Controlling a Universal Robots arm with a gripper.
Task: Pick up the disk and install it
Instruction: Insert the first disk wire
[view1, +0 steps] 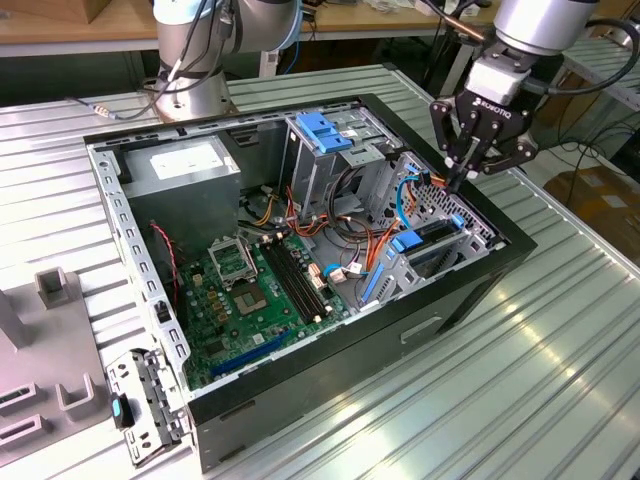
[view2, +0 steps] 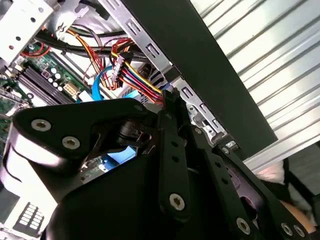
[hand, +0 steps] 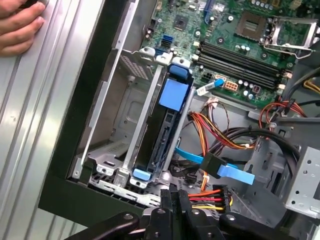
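Note:
The disk (hand: 167, 125) stands on edge in the drive bay at the case's side wall, dark along its edge, with a blue carrier tab (hand: 175, 92) at one end and a blue clip (hand: 141, 174) at the other. In the exterior view the disk (view1: 430, 237) sits in that bay on the exterior view's right. My gripper (view1: 455, 182) hangs just above the bay's far end, fingers closed on a connector at the end of some coloured wires. In both wrist views the fingertips (hand: 176, 196) (view2: 168, 100) sit close to a bundle of coloured wires (hand: 210, 195).
The open computer case (view1: 480, 290) lies on a ribbed metal table. Inside are a motherboard (view1: 250, 290), a grey power supply (view1: 185, 165), a metal drive cage with a blue latch (view1: 325, 130) and a blue data cable (hand: 220, 167). A person's hand (hand: 20, 25) rests on the table beside the case.

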